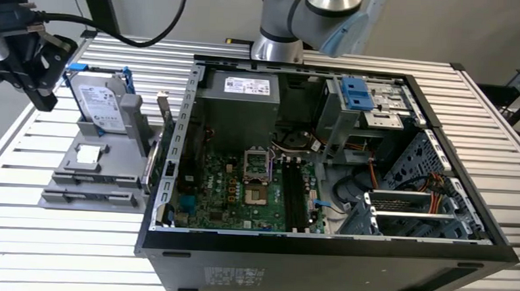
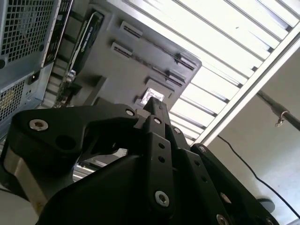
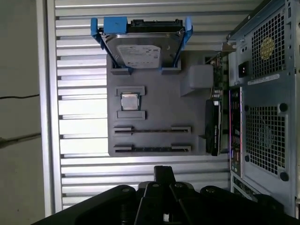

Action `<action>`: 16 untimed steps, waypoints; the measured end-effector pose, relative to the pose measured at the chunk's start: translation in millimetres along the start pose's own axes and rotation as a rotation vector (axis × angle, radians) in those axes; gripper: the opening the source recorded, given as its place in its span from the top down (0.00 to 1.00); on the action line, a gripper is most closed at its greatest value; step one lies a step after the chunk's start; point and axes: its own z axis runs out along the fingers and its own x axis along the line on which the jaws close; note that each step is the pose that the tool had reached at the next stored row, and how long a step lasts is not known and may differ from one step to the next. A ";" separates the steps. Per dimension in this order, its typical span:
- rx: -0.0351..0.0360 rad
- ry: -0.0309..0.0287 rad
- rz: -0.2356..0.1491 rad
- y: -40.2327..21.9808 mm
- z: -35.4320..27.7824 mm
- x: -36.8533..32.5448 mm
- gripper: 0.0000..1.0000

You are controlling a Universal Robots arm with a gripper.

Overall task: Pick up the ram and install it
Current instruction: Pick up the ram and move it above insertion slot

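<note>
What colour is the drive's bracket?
The bracket is blue; best in the first wrist view.

Lab: open PC case (image 1: pixel 325 267), parts fixture (image 1: pixel 82 193), slatted aluminium bench (image 1: pixel 53 255).

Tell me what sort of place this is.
Probably a robotics lab bench for computer assembly: an open computer case on a slatted aluminium table, a grey parts fixture holding a hard drive, and a robot arm.

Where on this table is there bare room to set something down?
Free: the slatted table in the exterior view's lower left, bordered by the grey fixture and the computer case. Crowded: the gap between fixture and case, where an expansion card stands on edge, and inside the case.
</note>
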 end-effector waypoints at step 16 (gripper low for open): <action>-0.0002 0.0007 -0.016 -0.1 0.3 0.0 1.00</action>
